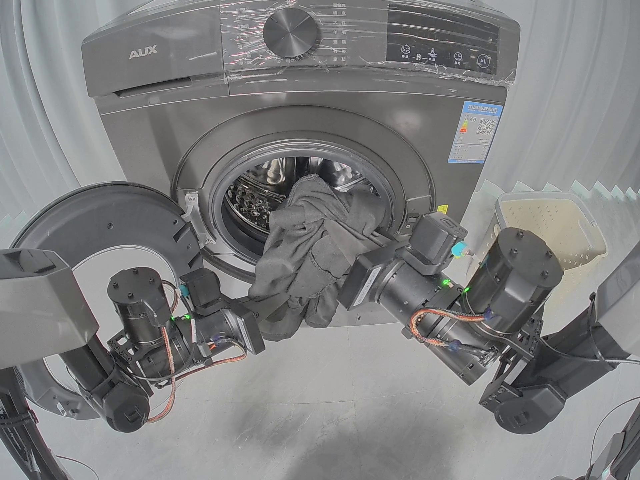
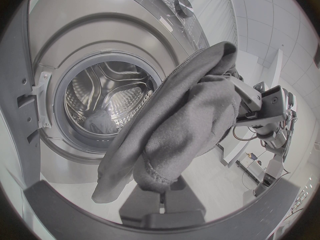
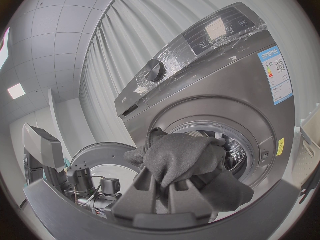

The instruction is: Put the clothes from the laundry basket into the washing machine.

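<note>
Closest in, the left gripper sits low and in front of the washing machine, its fingers pressed together on the lower hem of a dark grey garment. Just to its right and a little higher, the right gripper is opening its fingers on the upper bunch of the same garment. Held by the left gripper, the garment hangs crumpled off the pale floor. Its top edge is at the mouth of the round opening and its lower folds droop in front of the opening's bottom rim. Behind it stands the grey front-loading washing machine. Its round door is swung fully open to the left. Inside, the shiny steel drum holds a second grey cloth, which lies crumpled on the drum's bottom. On the floor just beside the machine's right side stands a cream perforated laundry basket; what is inside it cannot be seen. A pale pleated curtain hangs behind the machine.
</note>
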Motion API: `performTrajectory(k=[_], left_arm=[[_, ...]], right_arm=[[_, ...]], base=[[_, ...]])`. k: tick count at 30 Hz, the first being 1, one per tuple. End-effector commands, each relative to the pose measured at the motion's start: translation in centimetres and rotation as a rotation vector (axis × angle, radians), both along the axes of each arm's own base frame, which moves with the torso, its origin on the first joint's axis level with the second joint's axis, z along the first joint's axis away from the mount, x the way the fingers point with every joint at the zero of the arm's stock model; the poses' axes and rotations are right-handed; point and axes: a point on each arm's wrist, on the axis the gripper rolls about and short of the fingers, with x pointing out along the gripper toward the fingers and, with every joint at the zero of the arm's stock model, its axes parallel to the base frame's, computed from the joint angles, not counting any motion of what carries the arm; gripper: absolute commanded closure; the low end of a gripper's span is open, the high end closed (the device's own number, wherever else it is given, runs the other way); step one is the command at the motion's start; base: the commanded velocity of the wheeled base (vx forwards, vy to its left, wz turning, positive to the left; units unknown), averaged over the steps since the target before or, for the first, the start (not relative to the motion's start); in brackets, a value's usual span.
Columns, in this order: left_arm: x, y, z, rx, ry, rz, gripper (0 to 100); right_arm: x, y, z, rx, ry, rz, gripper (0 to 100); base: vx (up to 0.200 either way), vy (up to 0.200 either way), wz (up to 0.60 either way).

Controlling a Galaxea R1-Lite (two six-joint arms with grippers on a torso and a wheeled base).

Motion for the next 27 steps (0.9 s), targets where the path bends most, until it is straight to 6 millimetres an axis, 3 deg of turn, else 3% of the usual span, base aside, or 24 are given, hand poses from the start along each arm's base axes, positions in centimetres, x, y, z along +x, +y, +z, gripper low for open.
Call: performTrajectory(k=[1,3,4,11,19,27], left_arm=[[-0.9,0.4,-0.1,0.008,0.003,-0.007,100],[-1.0,0.4,-0.1,0.009,0.003,-0.009,100],[-1.4,0.6,0.1,0.012,-0.003,-0.015,100],[-2.5,0.6,0.9,-0.006,-0.004,-0.038,100],[-1.4,0.0,2.7,-0.065,-0.071,-0.038,100],[-1.1,-0.1,3.2,-0.086,-0.083,-0.033,100]], right_arm=[[0.2,-0.1,-0.4,-0.010,0.008,-0.006,100],[0.2,-0.2,-0.5,-0.012,0.010,-0.007,100],[0.3,-0.3,-0.8,-0.022,0.018,-0.009,0],[0.8,-0.1,-2.7,-0.076,0.066,-0.019,0],[0.1,-1.0,-5.5,-0.169,0.140,-0.022,0],[-0.9,-2.3,-7.4,-0.257,0.189,-0.019,0]], base=[[0.000,0.000,0.00],[0.000,0.000,0.00],[0.000,0.000,0.00],[0.000,0.000,0.00],[0.000,0.000,0.00],[0.000,0.000,0.00]])
